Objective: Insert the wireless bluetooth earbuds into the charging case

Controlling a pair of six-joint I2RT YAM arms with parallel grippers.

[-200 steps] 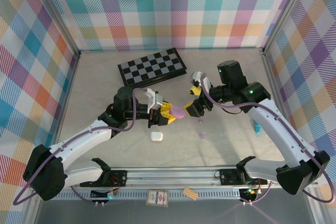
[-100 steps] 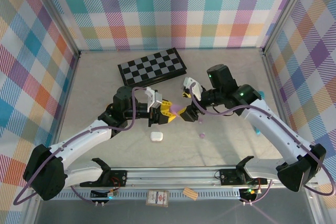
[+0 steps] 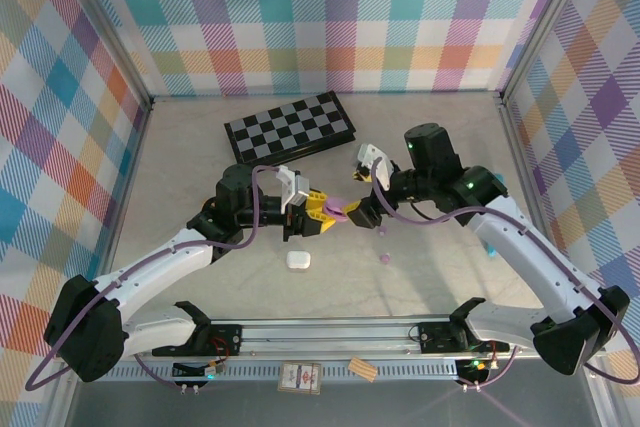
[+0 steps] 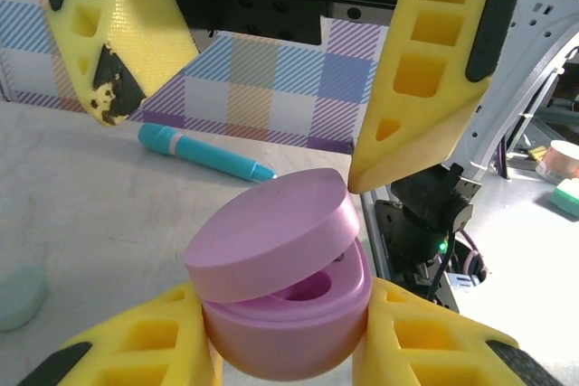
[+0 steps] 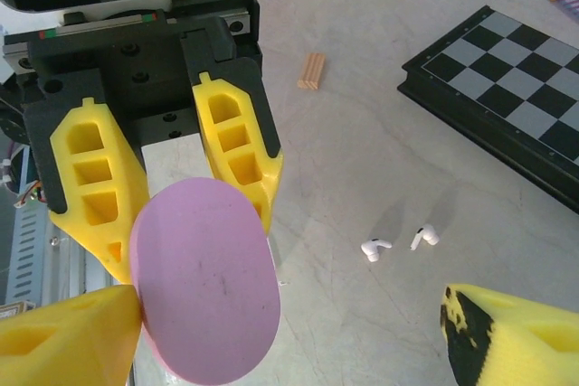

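Observation:
My left gripper [image 3: 322, 213] is shut on the base of a lilac charging case [image 4: 285, 305], held above the table with its lid [image 4: 271, 237] partly raised. My right gripper [image 3: 362, 209] is open and straddles that lid. One of its yellow fingers [image 4: 412, 88] touches the lid's far edge. In the right wrist view the lid [image 5: 204, 277] faces me, beside my right gripper's finger [image 5: 63, 332]. Two lilac earbuds [image 3: 381, 231] [image 3: 385, 258] lie on the table just right of the grippers. Two white earbuds [image 5: 375, 248] [image 5: 423, 237] lie near the chessboard.
A folded chessboard [image 3: 290, 127] lies at the back. A white case [image 3: 298, 259] sits in front of the left gripper. A teal pen [image 3: 491, 245] lies at the right, a mint-green case [image 4: 18, 296] low on the table, and a small wooden block [image 5: 311, 70] at the left.
My right arm turned slightly beside the lilac case, and its open fingers now sit around the lid. The left gripper has kept still with the case.

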